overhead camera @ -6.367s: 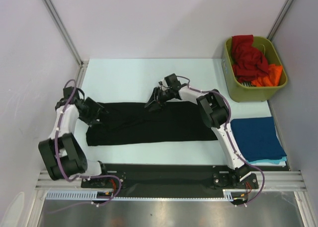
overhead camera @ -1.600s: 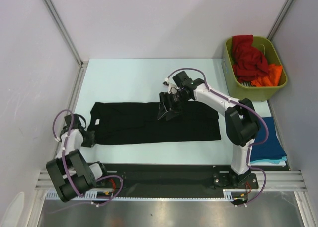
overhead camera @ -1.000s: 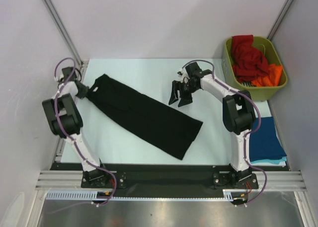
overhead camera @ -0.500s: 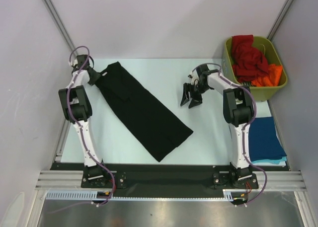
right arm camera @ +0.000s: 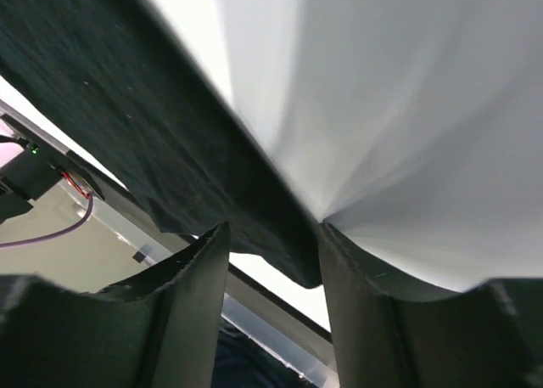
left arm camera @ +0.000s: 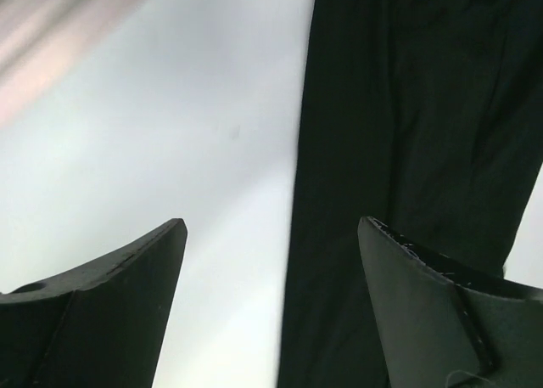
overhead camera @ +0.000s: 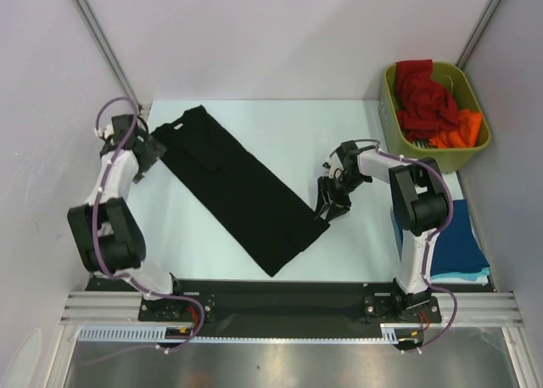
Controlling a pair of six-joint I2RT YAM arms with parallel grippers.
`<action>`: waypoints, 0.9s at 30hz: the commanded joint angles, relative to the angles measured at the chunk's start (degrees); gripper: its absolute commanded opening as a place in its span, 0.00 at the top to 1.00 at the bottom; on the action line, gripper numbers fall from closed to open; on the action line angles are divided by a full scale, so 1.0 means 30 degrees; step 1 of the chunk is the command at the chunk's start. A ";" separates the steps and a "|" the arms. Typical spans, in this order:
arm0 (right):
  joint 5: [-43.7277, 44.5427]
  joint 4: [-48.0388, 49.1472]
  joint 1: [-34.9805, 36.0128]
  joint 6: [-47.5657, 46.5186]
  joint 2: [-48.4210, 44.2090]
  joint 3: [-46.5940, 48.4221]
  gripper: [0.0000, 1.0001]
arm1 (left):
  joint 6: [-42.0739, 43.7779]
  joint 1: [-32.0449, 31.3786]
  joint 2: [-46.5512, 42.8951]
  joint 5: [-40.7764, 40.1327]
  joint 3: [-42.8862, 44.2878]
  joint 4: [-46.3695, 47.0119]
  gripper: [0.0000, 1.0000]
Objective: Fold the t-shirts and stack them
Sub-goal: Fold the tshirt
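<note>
Just let go with my left gripper (left arm camera: 271, 225): jaws wide, empty. The black t-shirt (overhead camera: 237, 193) now lies diagonally from the table (overhead camera: 280, 125) far-left corner toward the near edge. My right gripper (right arm camera: 271, 228) has dropped onto its hem, half-open, straddling cloth, not clamped; probably the next fold grab

T-shirts, five counted: one black t-shirt (overhead camera: 237, 188), one red t-shirt (overhead camera: 424, 95), one orange t-shirt (overhead camera: 458, 132), one dark blue t-shirt (overhead camera: 450, 235), one teal t-shirt (overhead camera: 458, 277), though the red heap may hide more. One olive-green bin (overhead camera: 407, 159), one table (overhead camera: 254, 125). Grippers, two: left gripper (left arm camera: 271, 227), right gripper (right arm camera: 273, 228).
</note>
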 commanded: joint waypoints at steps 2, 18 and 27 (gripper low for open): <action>0.0755 0.1120 -0.0060 -0.0432 -0.0475 -0.1014 0.54 | -0.0282 -0.0660 -0.3128 0.2869 -0.3910 0.0014 0.14; 0.0873 0.3727 0.3596 0.7786 -0.8229 -0.9448 0.99 | 0.2472 -0.0369 -0.0472 0.7647 -0.0165 0.0246 0.19; 0.0633 0.3794 0.9547 1.2462 -1.3890 -1.1858 0.64 | 0.2268 0.1269 0.1643 0.9789 0.0072 0.0102 0.18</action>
